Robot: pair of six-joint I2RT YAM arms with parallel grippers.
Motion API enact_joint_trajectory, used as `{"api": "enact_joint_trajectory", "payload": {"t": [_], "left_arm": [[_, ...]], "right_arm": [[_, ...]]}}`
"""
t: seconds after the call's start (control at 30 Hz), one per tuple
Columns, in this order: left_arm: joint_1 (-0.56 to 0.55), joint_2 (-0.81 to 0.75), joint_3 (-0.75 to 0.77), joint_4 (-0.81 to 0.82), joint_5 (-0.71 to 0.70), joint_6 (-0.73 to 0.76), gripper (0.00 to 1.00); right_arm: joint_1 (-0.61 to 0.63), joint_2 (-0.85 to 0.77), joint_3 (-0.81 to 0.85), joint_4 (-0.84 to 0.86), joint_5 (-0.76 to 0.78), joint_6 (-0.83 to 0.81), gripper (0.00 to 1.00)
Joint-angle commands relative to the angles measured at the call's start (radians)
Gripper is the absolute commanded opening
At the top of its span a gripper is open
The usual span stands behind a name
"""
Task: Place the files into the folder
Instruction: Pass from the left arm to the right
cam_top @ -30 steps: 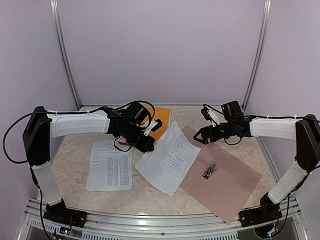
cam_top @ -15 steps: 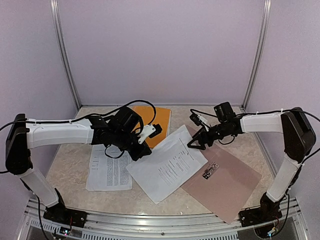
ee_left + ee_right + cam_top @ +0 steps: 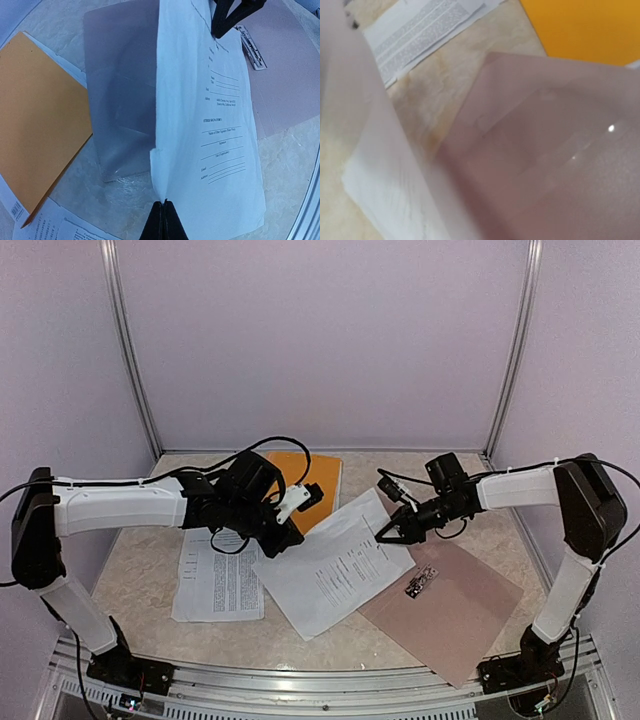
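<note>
The marbled worktop [image 3: 140, 580] carries a taupe folder [image 3: 470, 605]. Printed files [image 3: 220, 580] lie well left of it, and an orange cover [image 3: 318, 480] lies behind-left.

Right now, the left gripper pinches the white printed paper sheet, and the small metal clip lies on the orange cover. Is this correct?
The small metal clip lies on the flat pinkish-brown cover, not the orange cover; the top external view shows it. The left gripper does pinch the white printed paper sheet.

Raised sheet [image 3: 335, 565] spans mid-tabletop [image 3: 300, 645] from left hand [image 3: 292, 538] to right hand [image 3: 386, 533], both arms reaching in: centre blocked. Metal clip [image 3: 420, 581] juts from taupe folder [image 3: 470, 615]. Room to pass: folder's near half, bare strip along the near edge.
</note>
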Motion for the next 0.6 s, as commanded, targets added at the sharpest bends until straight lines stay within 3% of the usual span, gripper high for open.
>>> {"api": "enact_joint_trajectory", "payload": {"t": [0.0, 0.07, 0.3, 0.47, 0.57], "left_arm": [[0.020, 0.005, -0.016, 0.033, 0.023, -0.017, 0.00], [0.028, 0.013, -0.009, 0.027, 0.026, -0.023, 0.11], [0.074, 0.039, 0.012, 0.041, 0.018, -0.066, 0.33], [0.107, 0.057, 0.029, 0.063, 0.010, -0.102, 0.58], [0.106, 0.088, 0.049, 0.076, 0.000, -0.107, 0.65]], "right_arm": [[0.007, -0.002, -0.002, -0.016, 0.046, 0.041, 0.09], [0.007, -0.019, 0.027, -0.072, 0.139, 0.082, 0.00], [0.007, -0.154, 0.130, -0.305, 0.452, 0.295, 0.00], [0.007, -0.220, 0.241, -0.535, 0.728, 0.349, 0.00], [0.006, -0.230, 0.298, -0.641, 0.869, 0.366, 0.00]]}}
